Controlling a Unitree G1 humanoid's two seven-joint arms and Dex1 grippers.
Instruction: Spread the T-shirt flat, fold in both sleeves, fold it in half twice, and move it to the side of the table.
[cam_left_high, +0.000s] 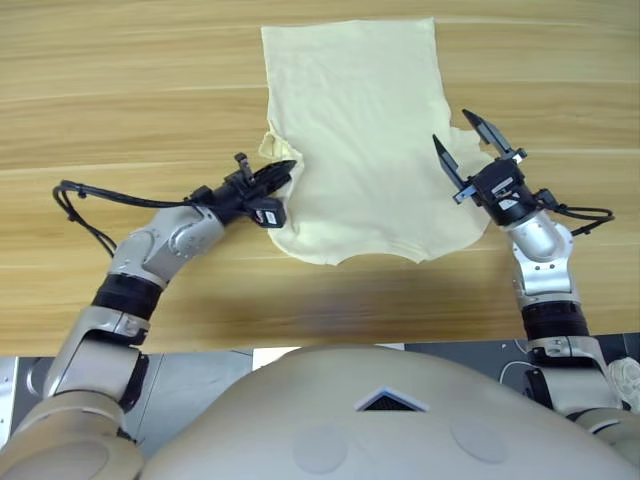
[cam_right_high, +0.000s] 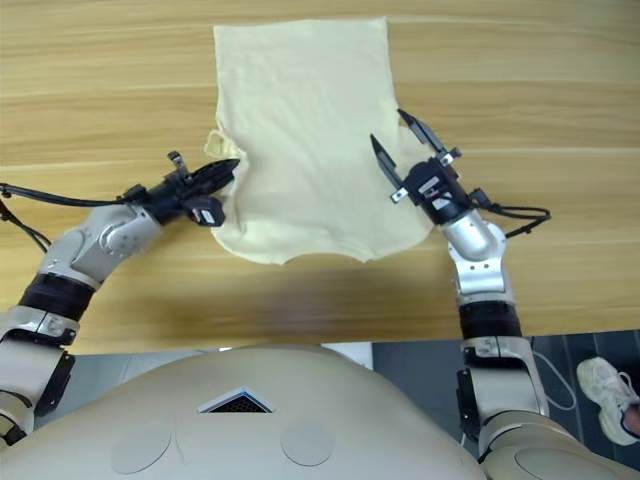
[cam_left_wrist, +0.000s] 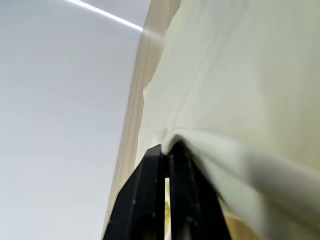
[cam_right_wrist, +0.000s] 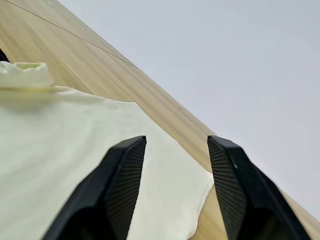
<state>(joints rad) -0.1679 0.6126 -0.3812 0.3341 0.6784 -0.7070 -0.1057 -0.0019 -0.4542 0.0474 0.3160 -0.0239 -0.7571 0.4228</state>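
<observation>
A pale yellow T-shirt (cam_left_high: 360, 130) lies on the wooden table (cam_left_high: 120, 90), its hem far from me and its collar near me, the left sleeve being folded in and the right sleeve still sticking out. My left gripper (cam_left_high: 288, 169) is shut on the folded left sleeve edge (cam_left_wrist: 200, 142) of the T-shirt. My right gripper (cam_left_high: 465, 135) stands open just above the shirt's right side (cam_right_wrist: 60, 150), its fingers (cam_right_wrist: 120, 180) spread with nothing between them.
The table's near edge (cam_left_high: 300, 345) runs just in front of my torso. Bare wood stretches to the left (cam_left_high: 100, 120) and right (cam_left_high: 560, 90) of the shirt. A black cable (cam_left_high: 85, 200) loops off my left forearm.
</observation>
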